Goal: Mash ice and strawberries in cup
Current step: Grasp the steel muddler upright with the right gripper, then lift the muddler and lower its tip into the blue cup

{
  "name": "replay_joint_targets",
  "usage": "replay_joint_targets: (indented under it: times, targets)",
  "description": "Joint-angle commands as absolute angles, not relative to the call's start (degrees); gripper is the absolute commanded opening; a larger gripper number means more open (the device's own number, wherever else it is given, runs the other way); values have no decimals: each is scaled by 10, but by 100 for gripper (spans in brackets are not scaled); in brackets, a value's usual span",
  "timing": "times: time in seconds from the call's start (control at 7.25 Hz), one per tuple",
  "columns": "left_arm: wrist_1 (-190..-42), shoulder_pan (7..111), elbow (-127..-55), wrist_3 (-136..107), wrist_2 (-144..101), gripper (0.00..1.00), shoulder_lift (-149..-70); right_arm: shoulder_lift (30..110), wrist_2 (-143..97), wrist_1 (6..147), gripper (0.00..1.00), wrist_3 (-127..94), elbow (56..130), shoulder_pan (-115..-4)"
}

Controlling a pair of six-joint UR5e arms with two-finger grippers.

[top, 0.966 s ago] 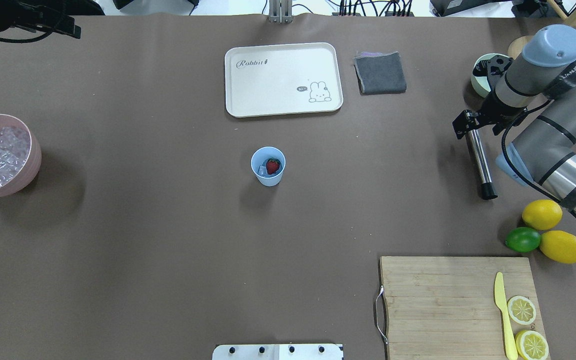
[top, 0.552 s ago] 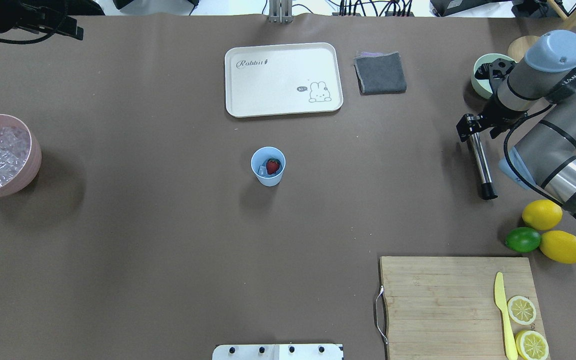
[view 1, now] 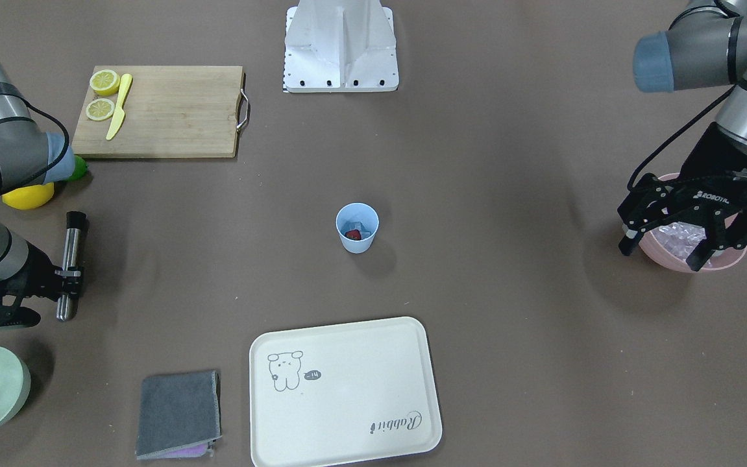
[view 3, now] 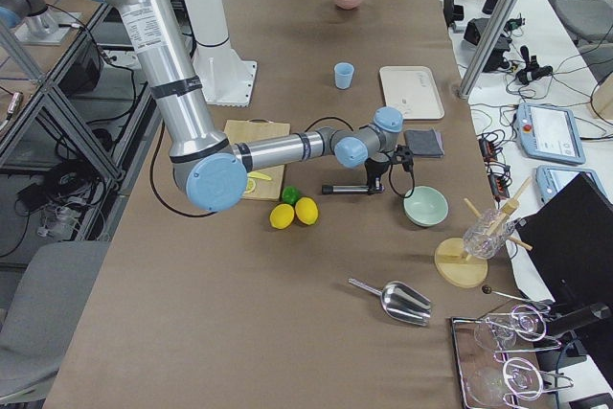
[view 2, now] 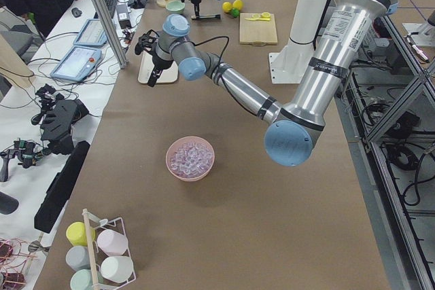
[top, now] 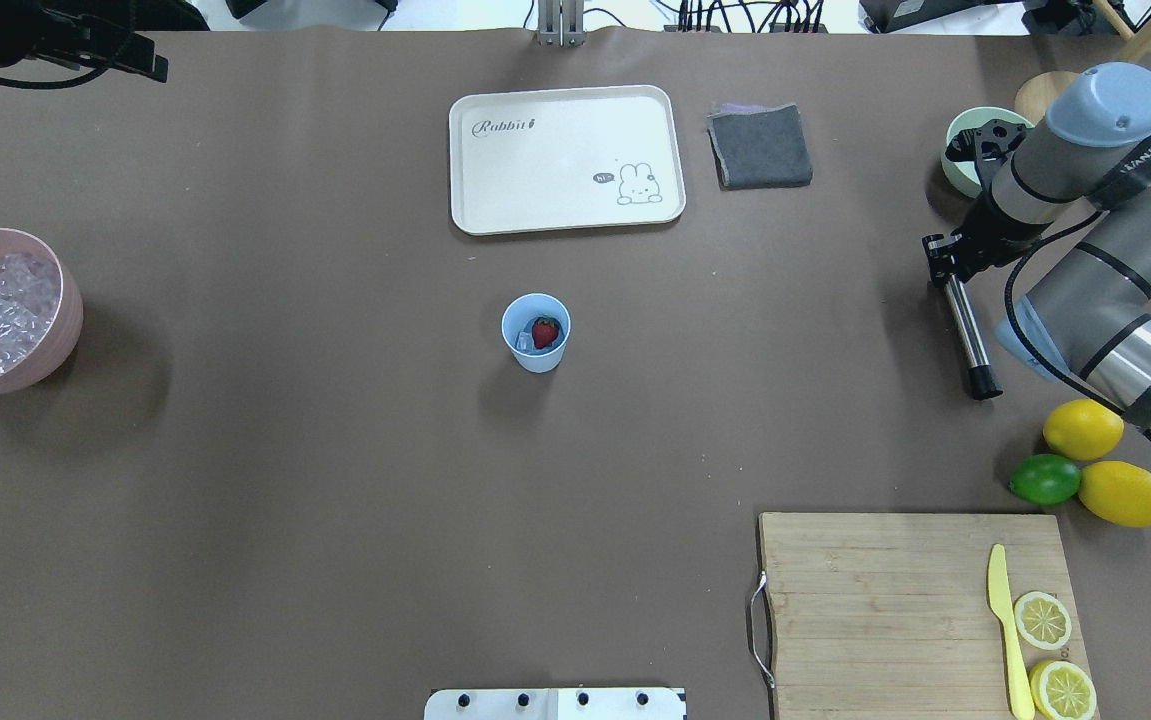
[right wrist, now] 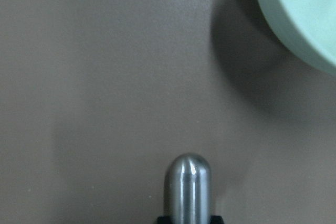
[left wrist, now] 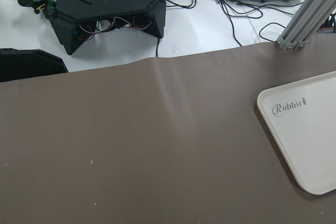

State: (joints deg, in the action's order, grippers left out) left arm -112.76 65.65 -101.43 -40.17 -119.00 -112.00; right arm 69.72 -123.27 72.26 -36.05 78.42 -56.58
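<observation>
Overhead exterior is showing the cup (top: 538, 362) standing alone at the middle of the worktop (top: 335, 450), with the strawberry (top: 546, 331) and at least one cube of ice (top: 525, 343) lying side by side inside it, so the loading appears to be finished. The mashing itself does not seem to be under way: the berry is looking whole, and the steel muddler (top: 963, 330) is sitting well apart from the cup, out at the robot's right near the lemons (top: 1083, 428). The right jaws are clamping that muddler close to its plain metal end, its black tip pointing back toward the robot; it is lying roughly level, and I cannot tell whether it is resting on the worktop or hanging just off it. The left jaws are hanging spread wide with nothing between them, up over the far side by the pink bowl (top: 65, 320) of spare ice. What is remaining, as I am judging it, is carrying the muddler across, tipping it upright over the cup and pressing down on the contents
</observation>
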Motion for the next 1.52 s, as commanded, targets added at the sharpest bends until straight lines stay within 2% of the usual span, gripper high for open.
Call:
replay_joint_targets:
  times: [0.0, 0.55, 1.1, 1.38]
  targets:
    - [-1128, 658, -1013, -402, -1192, 98, -1122, 693, -1237, 728, 0, -362, 820, -590]
    - [-1077, 732, -1006, -342, -1213, 98, -1108, 683, -1231, 729, 0, -386, 915, -598]
    - [-1083, 827, -1013, -334, -1216, 98, -974, 642, -1221, 700, 0, -376, 1029, -583]
    - [-1079, 839, -1011, -363, -1214, 98, -940, 620, -1209, 637, 0, -378, 1029, -555]
